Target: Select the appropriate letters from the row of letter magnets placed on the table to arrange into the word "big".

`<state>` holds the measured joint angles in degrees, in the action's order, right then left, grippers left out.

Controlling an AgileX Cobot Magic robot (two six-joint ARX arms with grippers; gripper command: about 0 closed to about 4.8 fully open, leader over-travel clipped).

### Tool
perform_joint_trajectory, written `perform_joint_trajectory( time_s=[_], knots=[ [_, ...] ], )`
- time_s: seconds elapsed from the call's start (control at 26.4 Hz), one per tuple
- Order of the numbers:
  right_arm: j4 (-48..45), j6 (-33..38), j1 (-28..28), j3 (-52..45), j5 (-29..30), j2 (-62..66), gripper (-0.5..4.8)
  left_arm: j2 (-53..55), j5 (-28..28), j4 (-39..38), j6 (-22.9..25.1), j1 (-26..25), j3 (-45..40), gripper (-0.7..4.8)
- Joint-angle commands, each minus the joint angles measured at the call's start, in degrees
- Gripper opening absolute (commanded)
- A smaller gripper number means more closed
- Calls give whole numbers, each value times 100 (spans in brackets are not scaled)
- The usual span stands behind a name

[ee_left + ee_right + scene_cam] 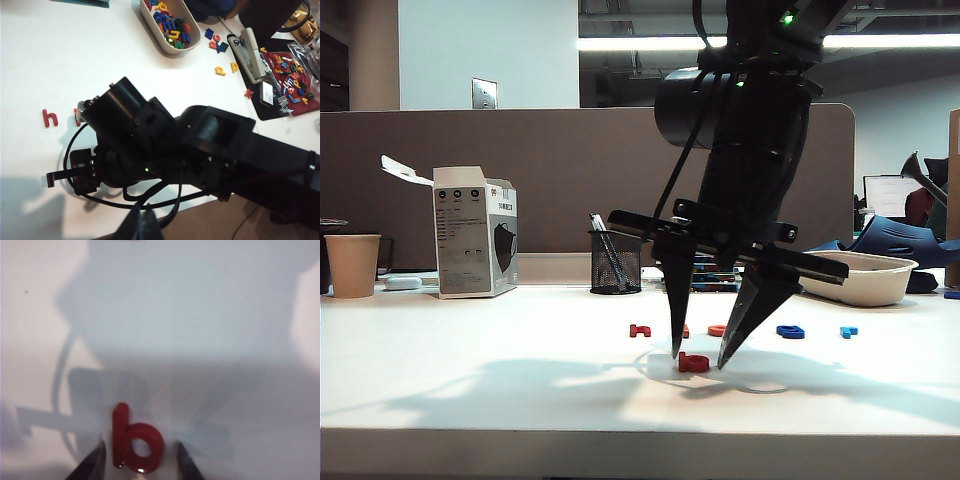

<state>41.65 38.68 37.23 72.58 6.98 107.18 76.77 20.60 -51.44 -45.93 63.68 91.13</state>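
We can see the left gripper only at the bottom of its wrist view; the left wrist pic is mostly filled by the other arm [190,150], which hides much of the table [65,55] and all but a sliver of a red letter [77,116] beside the "h" [49,118]. In the exterior pic, the right gripper [698,360] covers part of the letter row [740,330]; two pieces behind its fingers [678,315] are too small and blocked to read. The "b" [134,440] is clear, but the fingertips are blurry at the frame edge.
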Motion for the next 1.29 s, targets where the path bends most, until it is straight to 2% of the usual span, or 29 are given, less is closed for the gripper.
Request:
perform_joint_trajectory(
  time_s=[0.04, 0.26, 0.42, 0.79, 1.06, 1.29],
  knots=[
    [470, -42, 4, 184, -114, 105, 202, -20, 17, 52, 7, 4, 11, -5],
    [732, -319, -31, 964, -452, 107, 213, -20, 17, 52, 7, 4, 11, -5],
    [734, -358, -101, 1255, -452, 109, 213, -20, 17, 55, 7, 4, 11, -5],
    [-197, -634, -385, 1322, -461, 199, 212, -20, 15, 55, 7, 4, 11, -5],
    [-352, -1032, -566, 1335, -319, 636, 212, -20, 15, 52, 7, 4, 11, -5],
    [-619, -1067, -564, 1335, -291, 719, 212, -20, 17, 52, 7, 4, 11, -5]
  ],
)
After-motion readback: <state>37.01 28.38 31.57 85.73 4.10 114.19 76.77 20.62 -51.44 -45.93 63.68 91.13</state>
